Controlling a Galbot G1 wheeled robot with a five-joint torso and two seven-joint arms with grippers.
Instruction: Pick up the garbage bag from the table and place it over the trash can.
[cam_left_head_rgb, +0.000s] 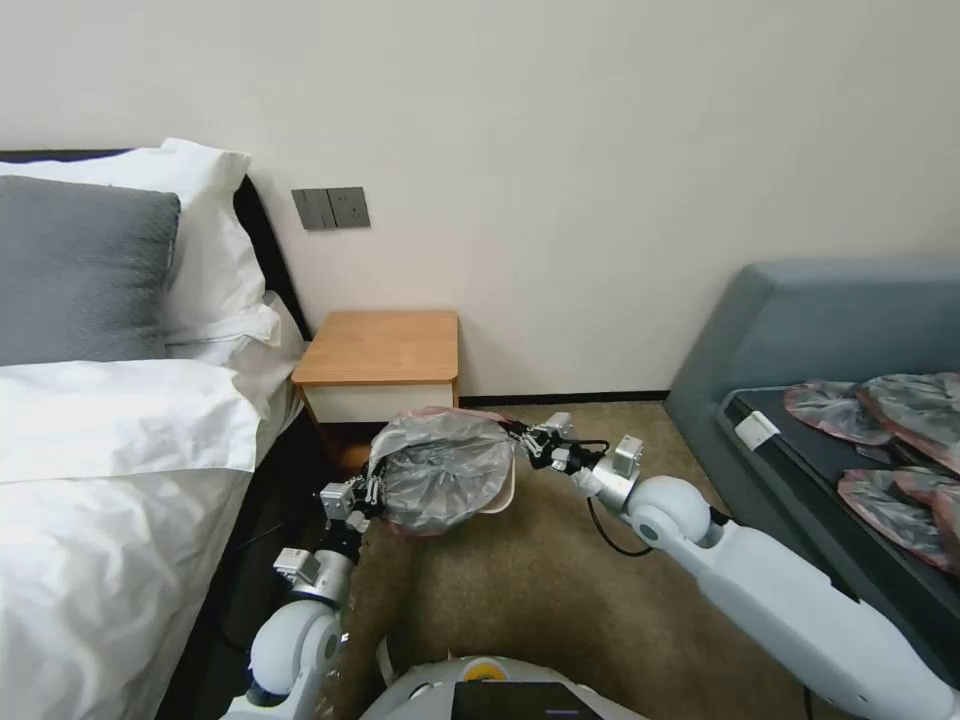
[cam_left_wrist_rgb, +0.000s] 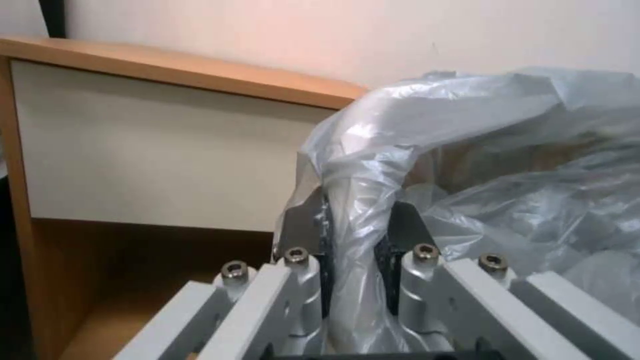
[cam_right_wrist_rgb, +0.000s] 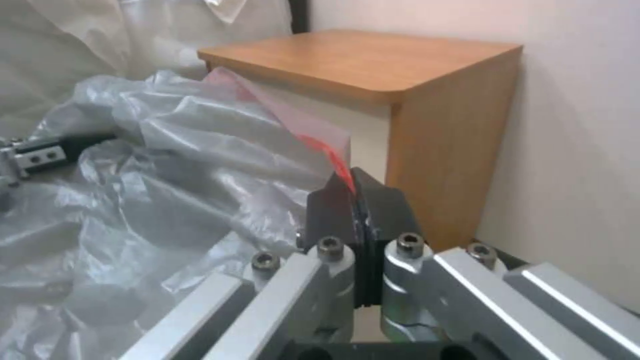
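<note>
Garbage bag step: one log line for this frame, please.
thin translucent grey plastic garbage bag stretched over small beige plastic trash can | left tool shut on bag | right tool shut on pinkish-red rim | orange-brown wooden nightstand behind

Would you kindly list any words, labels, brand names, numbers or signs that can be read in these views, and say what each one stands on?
None: no readable text appears in any view.
The garbage bag, held between the left gripper and the right gripper, is plain film with a red rim.
The table has bare wood and a blank drawer front.
The wall switch plate bears no legible marking.
The white tag on the sofa looks blank.
</note>
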